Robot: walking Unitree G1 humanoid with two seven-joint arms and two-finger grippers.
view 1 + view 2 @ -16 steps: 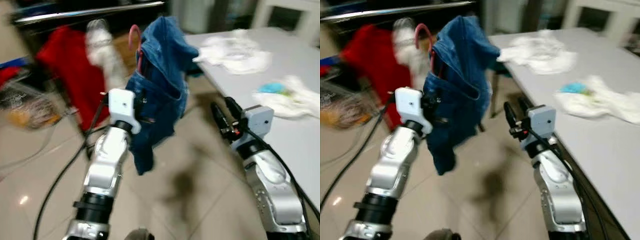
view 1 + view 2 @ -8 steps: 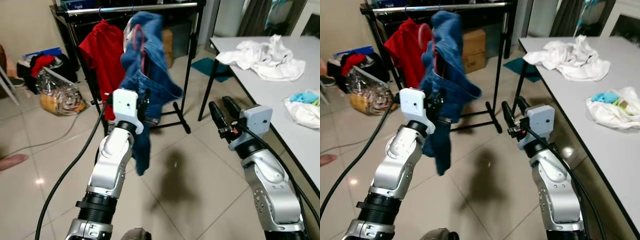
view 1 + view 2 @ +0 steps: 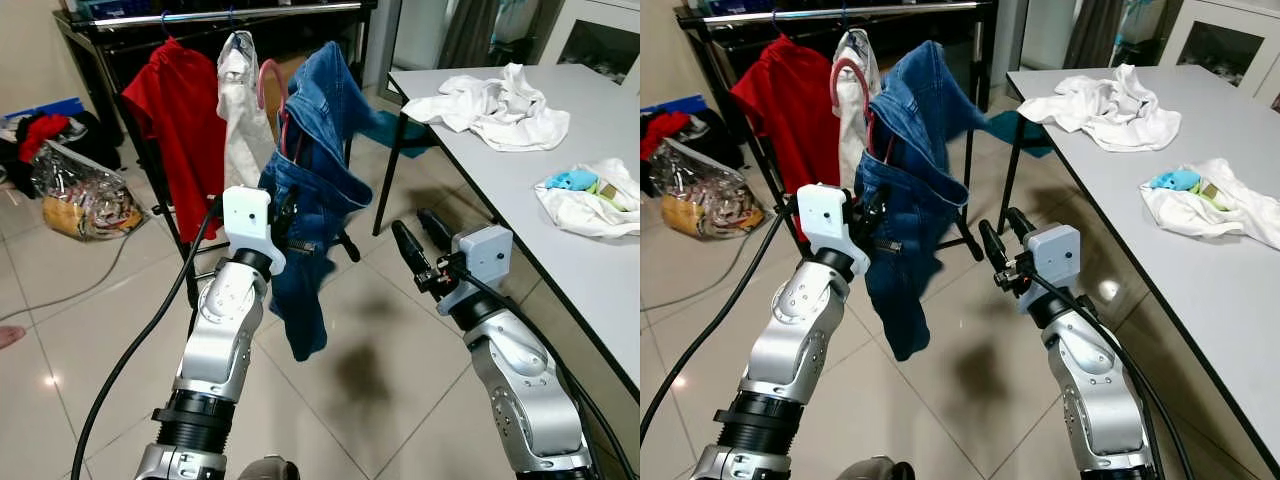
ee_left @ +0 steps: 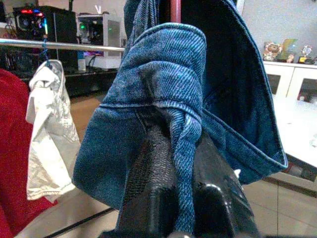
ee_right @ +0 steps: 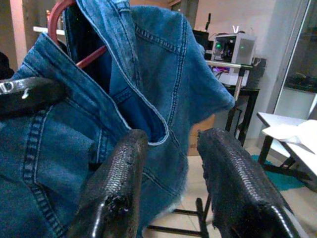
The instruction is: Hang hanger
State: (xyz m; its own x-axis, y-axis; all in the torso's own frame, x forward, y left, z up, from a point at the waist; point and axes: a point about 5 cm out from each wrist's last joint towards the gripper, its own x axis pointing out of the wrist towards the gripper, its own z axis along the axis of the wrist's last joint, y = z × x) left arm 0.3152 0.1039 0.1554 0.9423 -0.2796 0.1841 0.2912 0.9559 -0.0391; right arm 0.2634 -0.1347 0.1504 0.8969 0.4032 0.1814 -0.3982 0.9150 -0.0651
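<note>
A blue denim garment [image 3: 318, 190] hangs on a red hanger whose hook [image 3: 268, 78] sticks up above the collar. My left gripper [image 4: 181, 148] is shut on a fold of the denim and holds it up in front of the clothes rack. The hook is below the rack's metal rail [image 3: 250, 13] and apart from it. My right gripper [image 3: 411, 222] stands open just right of the garment; in the right wrist view its fingers [image 5: 119, 178] frame the denim [image 5: 148, 74] without touching it.
A red shirt [image 3: 175, 110] and a white garment [image 3: 240, 110] hang on the rail. A grey table [image 3: 520, 190] on the right carries white clothes [image 3: 490, 95] and a second pile [image 3: 590, 195]. Bags [image 3: 70, 190] lie on the floor at left.
The camera has swung and the blur has cleared, so the rack now sits further right. The denim stays in my left gripper; my right gripper stays open beside it.
</note>
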